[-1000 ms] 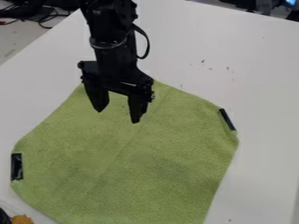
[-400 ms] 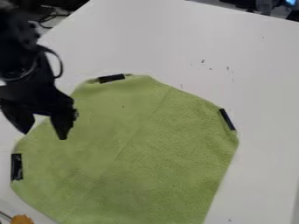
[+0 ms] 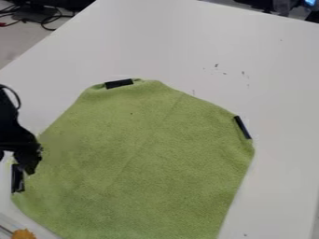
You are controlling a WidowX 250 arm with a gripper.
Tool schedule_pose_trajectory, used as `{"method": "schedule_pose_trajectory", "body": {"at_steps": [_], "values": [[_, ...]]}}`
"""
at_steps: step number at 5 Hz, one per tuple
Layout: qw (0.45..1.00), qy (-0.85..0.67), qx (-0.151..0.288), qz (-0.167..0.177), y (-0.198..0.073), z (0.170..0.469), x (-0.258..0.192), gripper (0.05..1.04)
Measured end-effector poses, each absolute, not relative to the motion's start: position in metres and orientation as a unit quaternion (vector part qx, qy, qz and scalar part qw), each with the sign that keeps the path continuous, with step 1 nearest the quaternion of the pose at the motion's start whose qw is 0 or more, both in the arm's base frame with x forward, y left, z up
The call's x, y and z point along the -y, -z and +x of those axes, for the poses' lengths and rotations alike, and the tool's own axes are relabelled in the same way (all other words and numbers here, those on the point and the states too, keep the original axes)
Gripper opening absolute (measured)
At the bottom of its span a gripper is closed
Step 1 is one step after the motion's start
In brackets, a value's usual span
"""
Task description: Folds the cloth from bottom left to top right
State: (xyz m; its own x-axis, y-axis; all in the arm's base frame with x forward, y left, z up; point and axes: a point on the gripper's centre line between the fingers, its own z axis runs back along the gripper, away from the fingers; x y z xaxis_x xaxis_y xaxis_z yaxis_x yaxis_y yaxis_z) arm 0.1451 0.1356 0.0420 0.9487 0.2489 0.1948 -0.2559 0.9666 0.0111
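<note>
Gripper has moved left, the cloth mostly to its right.

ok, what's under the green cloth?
The white table shows beyond the edges of the cloth, so that's what it lies on. Anything else underneath is covered; can't tell.

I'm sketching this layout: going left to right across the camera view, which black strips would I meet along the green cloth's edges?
Left black strip → top black strip → right black strip.
</note>
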Motion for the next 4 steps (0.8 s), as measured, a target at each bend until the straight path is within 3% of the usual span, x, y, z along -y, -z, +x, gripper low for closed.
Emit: {"method": "schedule_pose_trajectory", "body": {"at_steps": [3,4], "values": [[0.991,-0.108,0.085,0.006,-0.007,0.130,-0.147,0.993],[0.991,-0.104,0.082,0.008,-0.005,0.132,-0.150,0.926]]}}
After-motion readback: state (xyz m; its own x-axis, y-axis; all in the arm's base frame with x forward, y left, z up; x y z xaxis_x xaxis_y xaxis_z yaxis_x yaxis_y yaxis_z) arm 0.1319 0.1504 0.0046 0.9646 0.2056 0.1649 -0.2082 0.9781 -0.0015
